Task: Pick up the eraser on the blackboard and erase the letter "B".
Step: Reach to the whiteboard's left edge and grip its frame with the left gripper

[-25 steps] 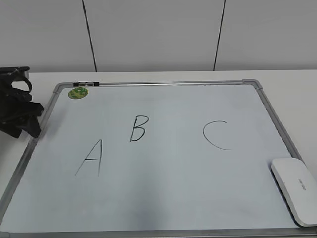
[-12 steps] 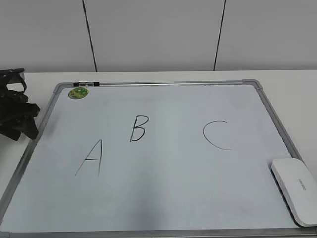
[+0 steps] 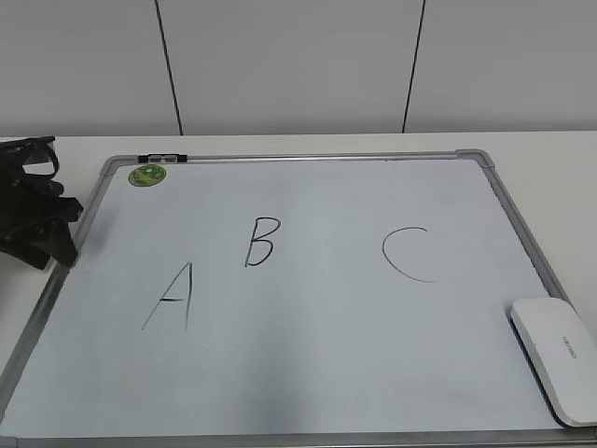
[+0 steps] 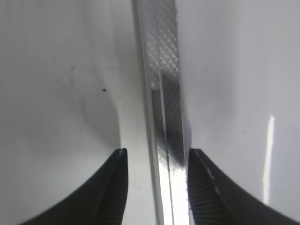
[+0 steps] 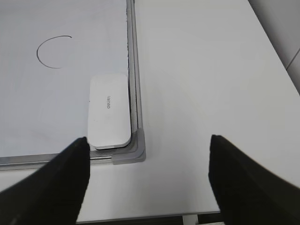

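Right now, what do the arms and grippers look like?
Both are black. The left gripper has two curved tapered fingers with ribbed inner pads; its arm shows dark looped cabling. The right gripper has broad matte black fingers. No markings visible.

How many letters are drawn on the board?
3. The A is nearest the left front, the letter "B" is just right of it and further back, and the C is over on the right. None look hidden.

1 eraser (image 3: pixel 556 359), 1 blackboard (image 3: pixel 308 336) (3 letters).
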You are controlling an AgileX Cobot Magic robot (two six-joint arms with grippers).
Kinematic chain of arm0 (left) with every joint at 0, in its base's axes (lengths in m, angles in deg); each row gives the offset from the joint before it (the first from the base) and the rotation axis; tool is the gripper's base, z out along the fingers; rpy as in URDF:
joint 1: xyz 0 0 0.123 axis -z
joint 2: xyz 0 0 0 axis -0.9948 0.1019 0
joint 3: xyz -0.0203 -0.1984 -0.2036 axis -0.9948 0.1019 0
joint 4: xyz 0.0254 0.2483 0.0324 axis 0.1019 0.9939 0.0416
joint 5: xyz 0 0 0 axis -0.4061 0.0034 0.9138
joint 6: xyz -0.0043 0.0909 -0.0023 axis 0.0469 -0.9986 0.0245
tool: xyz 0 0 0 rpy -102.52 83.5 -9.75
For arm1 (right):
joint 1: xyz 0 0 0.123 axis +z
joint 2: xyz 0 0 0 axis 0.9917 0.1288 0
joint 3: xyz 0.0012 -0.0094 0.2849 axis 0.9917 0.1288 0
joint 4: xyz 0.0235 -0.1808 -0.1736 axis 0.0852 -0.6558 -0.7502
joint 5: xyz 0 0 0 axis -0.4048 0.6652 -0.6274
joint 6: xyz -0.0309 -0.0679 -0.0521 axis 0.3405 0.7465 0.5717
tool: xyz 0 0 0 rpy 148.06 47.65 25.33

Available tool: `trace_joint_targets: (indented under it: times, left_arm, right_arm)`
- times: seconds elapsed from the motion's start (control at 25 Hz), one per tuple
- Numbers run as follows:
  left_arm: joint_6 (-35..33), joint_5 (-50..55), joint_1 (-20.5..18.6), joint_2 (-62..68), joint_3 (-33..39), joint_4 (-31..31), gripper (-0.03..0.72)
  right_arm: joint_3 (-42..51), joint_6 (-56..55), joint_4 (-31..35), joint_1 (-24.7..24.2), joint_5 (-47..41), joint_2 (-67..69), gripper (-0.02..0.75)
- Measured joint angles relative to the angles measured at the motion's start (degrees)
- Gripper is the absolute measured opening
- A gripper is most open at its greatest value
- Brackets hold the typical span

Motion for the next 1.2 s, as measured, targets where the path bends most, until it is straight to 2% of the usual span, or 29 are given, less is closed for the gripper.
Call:
trace_joint_targets:
  times: [0.16,0.36,0.56,1.2]
  left_arm:
    - [0.0,0.8,0.0,1.2,0.0,-0.2,0.286]
    - [0.0,1.9,0.0,1.9,-0.7,-1.3,0.174]
    - [0.1,2.6,-0.2,2.3,-1.1,-2.6,0.110]
    - [0.4,6.1,-0.3,3.4,-3.8,-2.7,0.111]
  right_arm:
    - [0.0,0.0,0.0,0.0,-0.1,0.0,0.587]
    - [0.0,0.0,0.0,0.0,-0.1,0.0,0.587]
    - [0.0,0.0,0.0,0.0,-0.1,0.0,0.587]
    - [0.0,0.0,0.0,0.0,-0.1,0.0,0.587]
